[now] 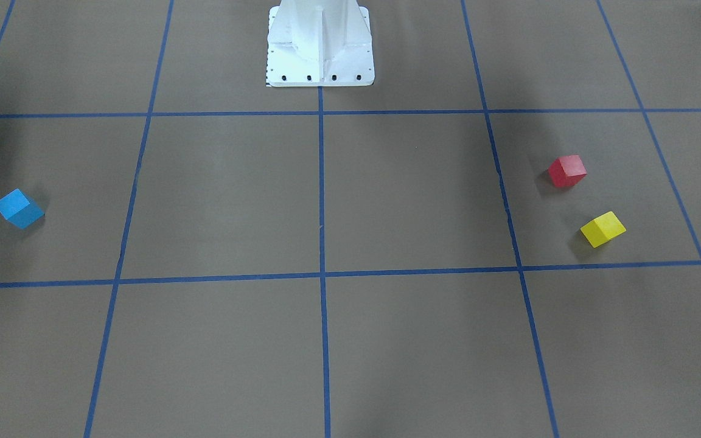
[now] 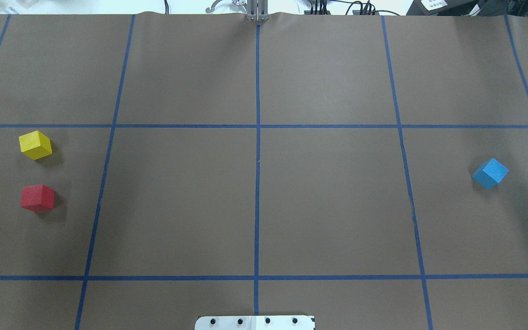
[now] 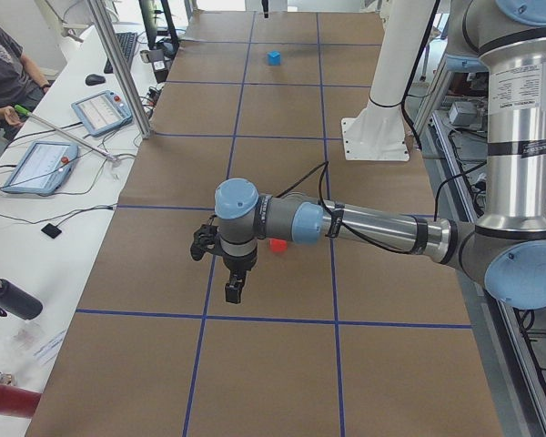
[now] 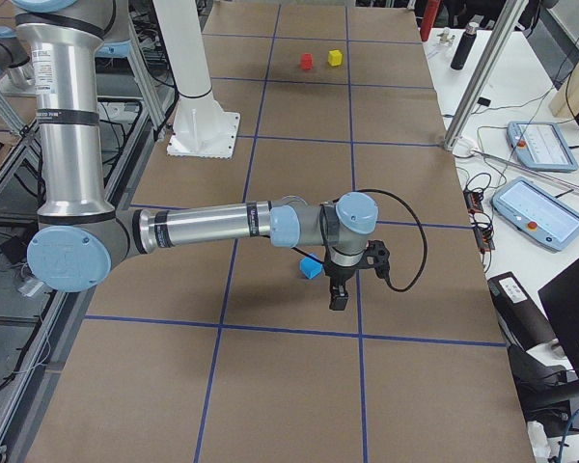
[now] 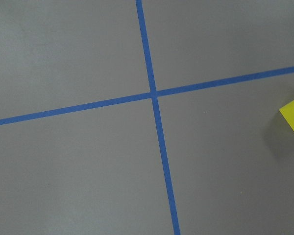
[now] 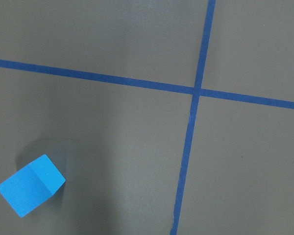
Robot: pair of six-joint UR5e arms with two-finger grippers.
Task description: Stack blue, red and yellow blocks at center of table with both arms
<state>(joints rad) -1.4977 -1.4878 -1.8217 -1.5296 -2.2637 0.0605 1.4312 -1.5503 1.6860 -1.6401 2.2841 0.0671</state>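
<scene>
"Three blocks loose, none stacked: I'm at the very first pick. Working outward from the pedestal (image 2: 255, 322), the red block (image 2: 37, 197) sits far off on the robot's own left. The blue block (image 2: 490, 173) is far off on the right, a little farther out. The yellow block (image 2: 35, 145) lies just beyond the red one, farthest from the pedestal."

"And your grippers?"

"My left gripper (image 3: 232, 289) hangs above the table (image 2: 181, 197) near the red block, and my right gripper (image 4: 338, 295) hangs beside the blue. Only the side cameras catch them, so I cannot tell whether the fingers are parted or closed."

"Next move?"

"I'd centre the right gripper over the blue block, turn the wrist to match its skewed faces and descend. Then I'd carry it to the middle, straight out from the pedestal."
</scene>
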